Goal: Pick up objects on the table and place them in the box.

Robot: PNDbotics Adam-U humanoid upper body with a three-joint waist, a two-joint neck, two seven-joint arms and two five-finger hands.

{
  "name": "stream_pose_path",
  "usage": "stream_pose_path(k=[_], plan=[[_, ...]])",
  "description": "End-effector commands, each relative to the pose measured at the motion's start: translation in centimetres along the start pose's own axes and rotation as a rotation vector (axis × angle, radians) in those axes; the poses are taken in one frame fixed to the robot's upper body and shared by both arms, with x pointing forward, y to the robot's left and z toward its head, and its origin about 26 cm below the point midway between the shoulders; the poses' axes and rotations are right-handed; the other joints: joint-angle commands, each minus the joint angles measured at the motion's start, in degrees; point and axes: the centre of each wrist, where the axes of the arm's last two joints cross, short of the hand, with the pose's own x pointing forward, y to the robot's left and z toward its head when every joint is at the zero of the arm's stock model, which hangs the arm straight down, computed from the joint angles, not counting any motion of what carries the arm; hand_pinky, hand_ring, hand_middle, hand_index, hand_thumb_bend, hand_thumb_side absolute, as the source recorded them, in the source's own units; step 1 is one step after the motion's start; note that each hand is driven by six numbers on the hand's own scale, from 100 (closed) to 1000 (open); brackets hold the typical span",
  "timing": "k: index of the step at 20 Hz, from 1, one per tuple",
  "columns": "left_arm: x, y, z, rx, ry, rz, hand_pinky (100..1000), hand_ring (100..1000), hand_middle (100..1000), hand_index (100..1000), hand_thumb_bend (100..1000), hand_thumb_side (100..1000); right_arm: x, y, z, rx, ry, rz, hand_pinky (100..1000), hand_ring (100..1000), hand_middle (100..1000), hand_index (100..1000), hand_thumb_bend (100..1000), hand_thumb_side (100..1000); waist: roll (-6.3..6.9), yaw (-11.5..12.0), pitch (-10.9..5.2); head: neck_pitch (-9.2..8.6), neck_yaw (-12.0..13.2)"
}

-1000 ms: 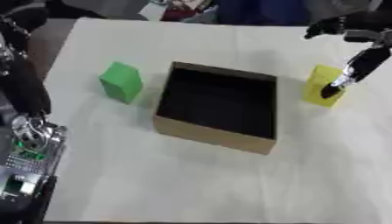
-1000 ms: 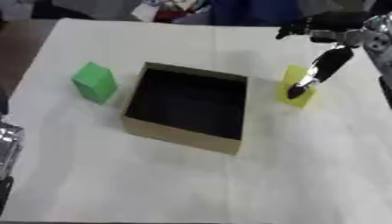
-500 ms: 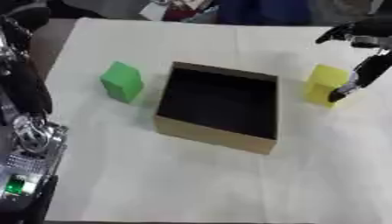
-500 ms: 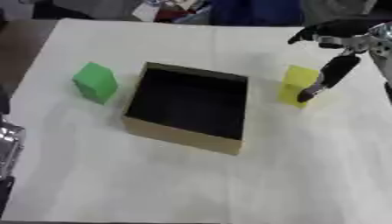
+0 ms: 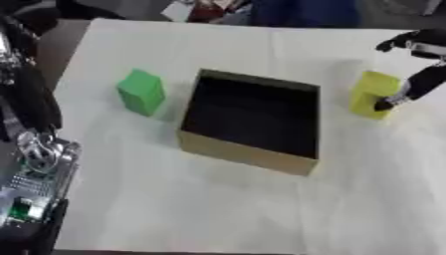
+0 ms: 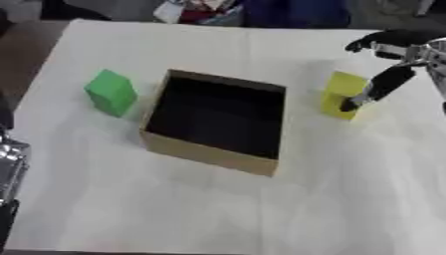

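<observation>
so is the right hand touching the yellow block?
Not touching yet. In the right eye view a fingertip of the right hand hovers in front of the near face of the yellow block.

A brown cardboard box (image 6: 213, 119) sits open on the white table, dark inside, turned a little askew. A green block (image 6: 111, 92) stands upright just off the box's left side, well apart from any fingers. A yellow block (image 6: 341, 94) stands upright off the box's right side; the right hand's (image 6: 388, 60) fingers (image 6: 376, 88) are spread open beside it, one fingertip in front of its near face, not yet touching.
</observation>
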Motion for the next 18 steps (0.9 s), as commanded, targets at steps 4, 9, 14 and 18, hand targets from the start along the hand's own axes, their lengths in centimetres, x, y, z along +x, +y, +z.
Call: stream_pose_path(k=[4,9,14,18], plan=[[0.6,-0.1,-0.5,-0.009,-0.032,0.004,722,647,649,755,148,987,-1.0,-0.3,0.5,-0.004,0.056,-0.034,1000,1000,903,985,780,507,0.06,0.19,-1.07,-0.34,-0.08],[0.6,-0.1,-0.5,-0.01,-0.031,0.005,721,648,649,754,148,987,-1.0,0.4,0.2,0.008,0.07,-0.054,1000,1000,858,929,751,527,0.08,0.28,-0.91,-0.45,-0.09],[0.6,-0.1,-0.5,-0.014,-0.029,0.004,721,648,650,754,149,989,-0.9,0.4,0.1,-0.001,0.052,-0.065,985,985,788,846,711,551,0.14,0.19,-0.84,-0.31,-0.02],[0.6,-0.1,-0.5,-0.019,-0.029,0.003,721,648,650,753,149,989,-0.7,-0.1,0.3,-0.012,0.036,-0.072,972,971,757,799,681,561,0.13,0.01,-0.87,-0.31,0.09]])
